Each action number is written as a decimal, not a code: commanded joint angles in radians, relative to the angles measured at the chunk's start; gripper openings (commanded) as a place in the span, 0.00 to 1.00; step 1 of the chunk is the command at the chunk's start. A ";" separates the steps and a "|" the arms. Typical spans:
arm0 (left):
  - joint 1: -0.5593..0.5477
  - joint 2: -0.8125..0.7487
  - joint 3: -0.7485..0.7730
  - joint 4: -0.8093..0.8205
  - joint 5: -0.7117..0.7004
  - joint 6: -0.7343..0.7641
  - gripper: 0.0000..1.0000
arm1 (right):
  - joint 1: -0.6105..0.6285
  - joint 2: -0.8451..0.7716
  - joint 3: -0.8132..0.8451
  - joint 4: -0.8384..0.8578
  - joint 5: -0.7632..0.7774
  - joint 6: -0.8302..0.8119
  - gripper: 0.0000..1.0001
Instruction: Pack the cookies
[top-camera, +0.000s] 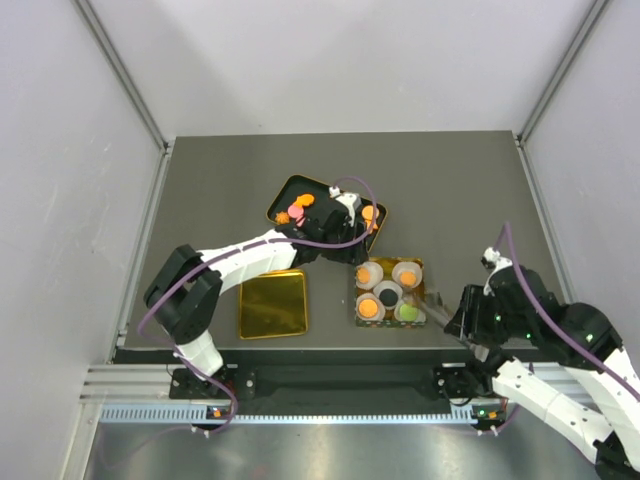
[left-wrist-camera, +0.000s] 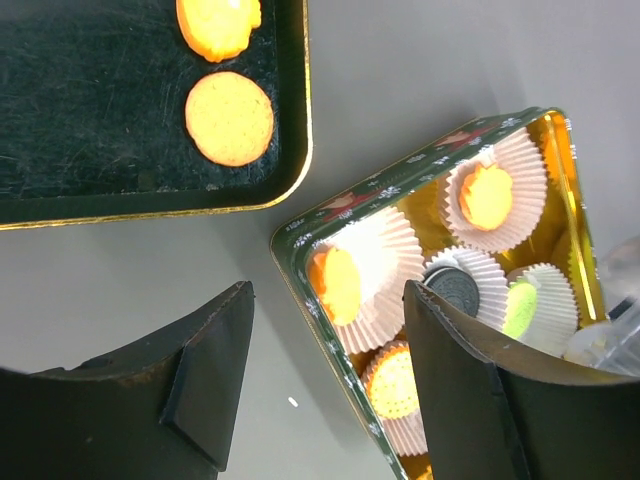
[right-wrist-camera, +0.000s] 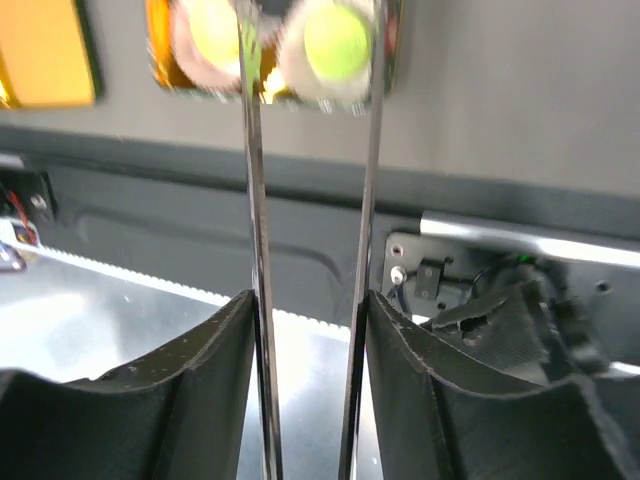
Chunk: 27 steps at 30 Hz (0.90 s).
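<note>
Cookies lie on a black tray (top-camera: 283, 193): orange and pink ones (top-camera: 300, 206); two orange ones (left-wrist-camera: 229, 117) show in the left wrist view. A green-rimmed gold tin (top-camera: 427, 290) holds white paper cups with orange, black (left-wrist-camera: 455, 292) and green (left-wrist-camera: 520, 306) cookies. My left gripper (top-camera: 350, 215) is open and empty above the table between tray and tin (left-wrist-camera: 330, 370). My right gripper (top-camera: 465, 322) is shut on metal tongs (right-wrist-camera: 256, 200). Their tips reach the tin's near right corner by a green cookie (right-wrist-camera: 335, 40).
A gold lid (top-camera: 272, 305) lies flat left of the tin, near the table's front edge. The tray's far corner holds one more orange cookie (top-camera: 368, 212) beside the left wrist. Grey walls enclose the table on three sides.
</note>
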 joint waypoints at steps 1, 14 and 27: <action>0.004 -0.097 0.050 -0.008 -0.032 0.006 0.67 | 0.005 0.106 0.166 -0.052 0.112 -0.067 0.47; 0.023 -0.376 -0.042 -0.111 -0.190 -0.038 0.72 | -0.458 0.562 0.257 0.676 0.010 -0.409 0.50; 0.024 -0.540 -0.181 -0.125 -0.209 -0.075 0.74 | -0.662 1.057 0.154 1.153 -0.007 -0.388 0.48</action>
